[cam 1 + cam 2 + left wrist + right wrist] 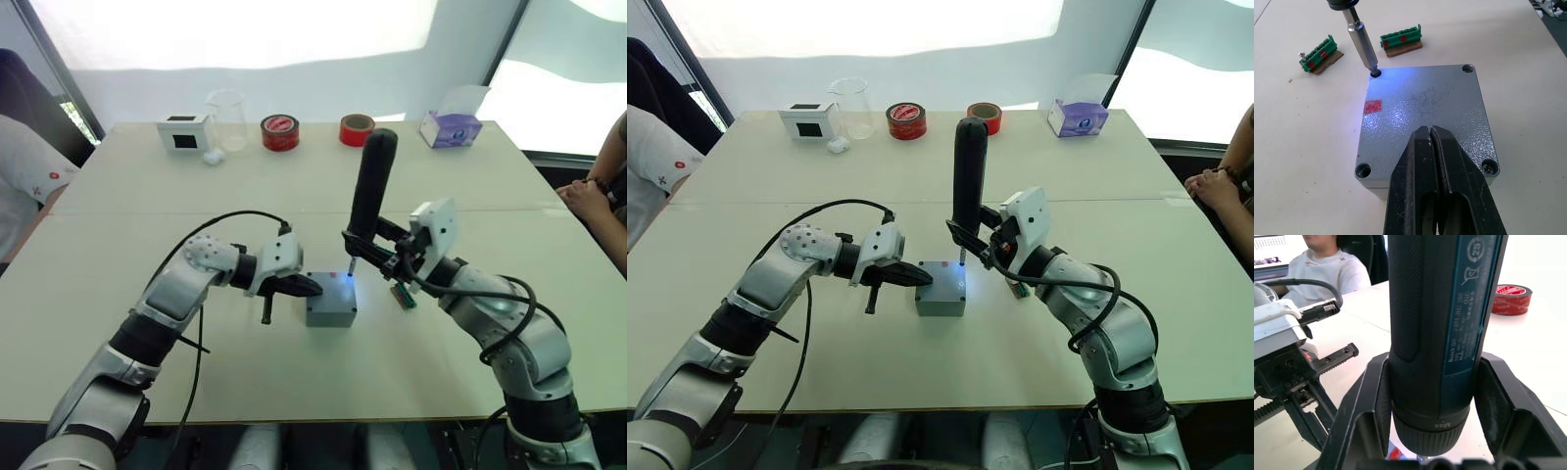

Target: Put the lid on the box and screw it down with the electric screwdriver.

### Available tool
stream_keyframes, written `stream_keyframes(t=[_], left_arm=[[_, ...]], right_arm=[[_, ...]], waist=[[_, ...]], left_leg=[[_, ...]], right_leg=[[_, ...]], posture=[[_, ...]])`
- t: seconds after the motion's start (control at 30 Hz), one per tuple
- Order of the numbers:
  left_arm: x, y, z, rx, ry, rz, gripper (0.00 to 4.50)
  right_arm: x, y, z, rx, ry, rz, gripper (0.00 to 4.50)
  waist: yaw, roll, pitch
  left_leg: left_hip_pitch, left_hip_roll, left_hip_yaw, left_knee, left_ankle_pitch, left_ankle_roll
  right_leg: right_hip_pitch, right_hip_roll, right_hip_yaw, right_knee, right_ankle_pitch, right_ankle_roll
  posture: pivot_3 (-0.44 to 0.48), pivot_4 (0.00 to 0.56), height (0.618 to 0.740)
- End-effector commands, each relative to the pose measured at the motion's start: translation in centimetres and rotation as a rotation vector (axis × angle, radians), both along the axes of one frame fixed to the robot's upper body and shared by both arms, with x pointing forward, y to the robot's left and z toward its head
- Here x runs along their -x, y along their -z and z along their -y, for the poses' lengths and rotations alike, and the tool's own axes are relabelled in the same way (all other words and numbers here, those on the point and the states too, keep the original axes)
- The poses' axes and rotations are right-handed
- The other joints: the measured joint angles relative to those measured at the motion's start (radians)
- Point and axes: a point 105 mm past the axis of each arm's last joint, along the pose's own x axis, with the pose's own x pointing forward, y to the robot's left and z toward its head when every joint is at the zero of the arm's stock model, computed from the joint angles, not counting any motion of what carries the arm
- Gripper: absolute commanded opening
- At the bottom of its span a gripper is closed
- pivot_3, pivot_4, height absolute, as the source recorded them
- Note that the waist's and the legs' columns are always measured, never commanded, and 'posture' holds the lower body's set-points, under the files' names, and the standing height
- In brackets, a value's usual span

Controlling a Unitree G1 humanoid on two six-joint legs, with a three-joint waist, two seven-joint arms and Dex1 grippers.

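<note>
A pale, smooth table (118,284) stands before a white wall, and at its far edge there are a white box with black screen (184,132), a clear beaker (228,119), 2 red tape rolls (280,132) and a purple tissue box (451,127). Near the middle of the table sits the box (329,311), small, square and grey. The lid (1425,115) lies flat on it, with a grainy metal-look surface, a small red mark and round screw holes at the corners. The left gripper (1430,134) rests on the lid with its 2 black fingers pressed together. The right gripper (370,247) is clamped around the electric screwdriver (371,186), a thick dark cylinder held upright. Its thin steel bit stands in 1 corner hole, where bluish-white light falls on the lid. 2 green ribbed connectors (1400,39) lie just beyond the box.
</note>
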Motion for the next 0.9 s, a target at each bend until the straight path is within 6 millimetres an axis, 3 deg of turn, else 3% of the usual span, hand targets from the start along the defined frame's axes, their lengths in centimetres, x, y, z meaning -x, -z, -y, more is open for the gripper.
stream_keyframes(t=[0.03,0.13,0.23,0.27,0.33,0.4,0.5,0.67,0.9], left_arm=[[0.1,1.0,-0.5,-0.037,-0.022,-0.024,0.00],[0.0,-0.1,-0.7,0.032,-0.043,-0.037,0.00],[-1.4,-4.8,-0.9,0.301,-0.181,0.088,0.00],[-1.5,-6.3,-1.4,0.379,-0.222,0.110,0.00],[-0.8,-7.1,-2.2,0.411,-0.221,0.070,0.00],[0.4,-6.9,-2.7,0.382,-0.167,-0.057,0.00],[1.7,-6.6,-3.1,0.303,-0.132,-0.098,0.00],[4.0,-5.6,-2.9,0.178,-0.045,-0.106,0.00],[5.1,-4.7,-2.5,0.127,0.001,-0.126,0.00]], right_arm=[[-0.4,-4.6,1.9,-0.007,0.008,0.061,1.78],[-0.3,-9.8,2.7,-0.106,-0.027,0.100,1.78],[-1.6,-13.9,5.3,-0.193,0.087,0.028,1.78],[-2.1,-14.4,6.4,-0.193,0.132,-0.026,1.78],[-2.4,-14.7,8.2,-0.201,0.177,-0.107,1.78],[-2.7,-13.8,10.2,-0.168,0.245,-0.216,1.78],[-1.9,-10.3,13.0,-0.038,0.311,-0.426,1.78],[-0.5,-3.0,17.9,0.121,0.489,-0.782,1.78],[0.6,1.3,18.7,0.167,0.483,-0.972,1.78]], waist=[[0.001,0.003,0.002],[0.001,0.005,0.005],[-0.002,0.010,0.010],[-0.003,0.010,0.010],[-0.002,0.005,0.013],[-0.001,0.005,0.014],[-0.001,0.008,0.016],[-0.005,0.008,0.018],[-0.025,0.014,0.023]], left_leg=[[-0.001,0.000,0.000,0.000,0.000,0.000],[-0.015,0.000,0.000,0.001,0.001,-0.002],[-0.021,-0.001,0.001,0.001,0.002,-0.003],[-0.026,0.000,0.000,0.001,0.003,-0.004],[-0.034,0.000,0.000,0.000,0.005,-0.007],[-0.037,0.003,-0.001,-0.001,0.009,-0.014],[-0.038,0.002,0.001,-0.002,0.007,-0.009],[-0.040,0.000,0.005,0.001,0.004,-0.004],[-0.040,0.001,0.006,0.002,0.004,-0.003]], right_leg=[[-0.001,-0.001,0.000,0.000,0.000,0.000],[-0.010,-0.001,0.000,0.000,0.002,-0.003],[-0.018,-0.001,0.000,0.002,0.003,-0.002],[-0.024,0.000,0.000,0.003,0.005,0.001],[-0.032,0.000,0.000,0.005,0.005,0.001],[-0.035,0.003,-0.001,0.004,0.005,0.001],[-0.035,0.005,-0.002,0.003,0.005,0.000],[-0.035,0.004,-0.001,0.002,0.005,0.001],[-0.036,0.005,-0.001,0.004,0.005,0.002]], posture=[[0.000,0.150,0.740],[0.000,0.150,0.740],[0.000,0.150,0.740],[0.000,0.150,0.740],[0.000,0.150,0.740],[0.000,0.150,0.740],[0.000,0.150,0.740],[0.000,0.150,0.740],[0.000,0.150,0.740]])
